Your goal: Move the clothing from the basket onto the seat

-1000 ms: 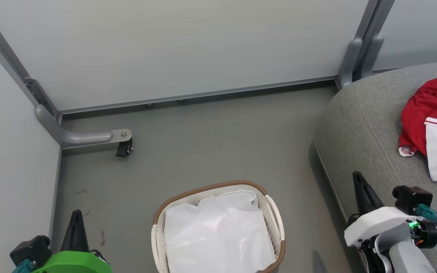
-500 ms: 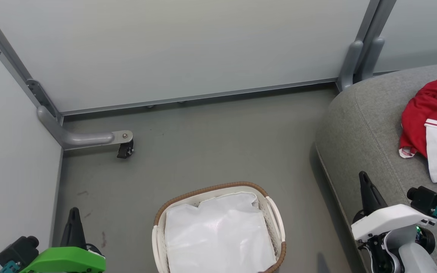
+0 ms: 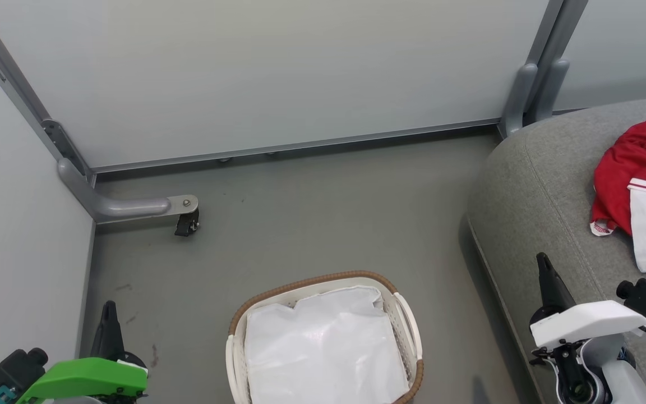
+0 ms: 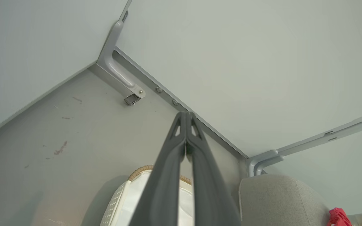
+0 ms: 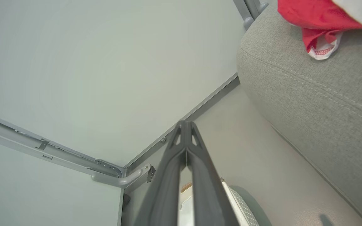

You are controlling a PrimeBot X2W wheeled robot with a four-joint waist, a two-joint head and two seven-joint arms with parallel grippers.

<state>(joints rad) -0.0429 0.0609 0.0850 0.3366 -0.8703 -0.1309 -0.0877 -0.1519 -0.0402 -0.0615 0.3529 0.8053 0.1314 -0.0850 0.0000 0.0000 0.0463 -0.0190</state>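
**Head view.** The basket [image 3: 312, 279] stands on the grey floor [image 3: 312, 213], directly in front of the robot. Inside it only the white fabric liner [image 3: 323, 348] is visible, lying crumpled across the interior. The clothing [image 3: 631, 168], a red garment with a white panel and a striped cuff, lies in a loose heap on the seat [image 3: 530, 185] at the right, well apart from the basket. It sits back from the cushion's rounded edge, so it is unlikely to slide off. The left gripper [image 3: 109, 307] is at the lower left and the right gripper [image 3: 542, 259] at the lower right, just over the front edge of the seat. Both point forward with nothing in them. Judged from this layout, the transfer looks finished and the arms are in a neutral, parked pose.

**Left wrist view.** The left gripper [image 4: 185, 114] has its two fingers pressed together along their length, clenched on nothing. Below them the basket [image 4: 118, 201] shows its perforated wall and woven rim. The corner of the seat [image 4: 278, 197] carries a scrap of red clothing [image 4: 338, 216] at the far lower right. A castor foot [image 4: 132, 99] props the partition beyond.

**Right wrist view.** The right gripper [image 5: 185, 123] is likewise closed tight and empty. The seat [image 5: 319, 94] runs along the right, with the clothing [image 5: 309, 15] resting on top and its striped cuff [image 5: 324, 51] draped toward the seam. A sliver of the basket [image 5: 242, 202] shows below the fingers.
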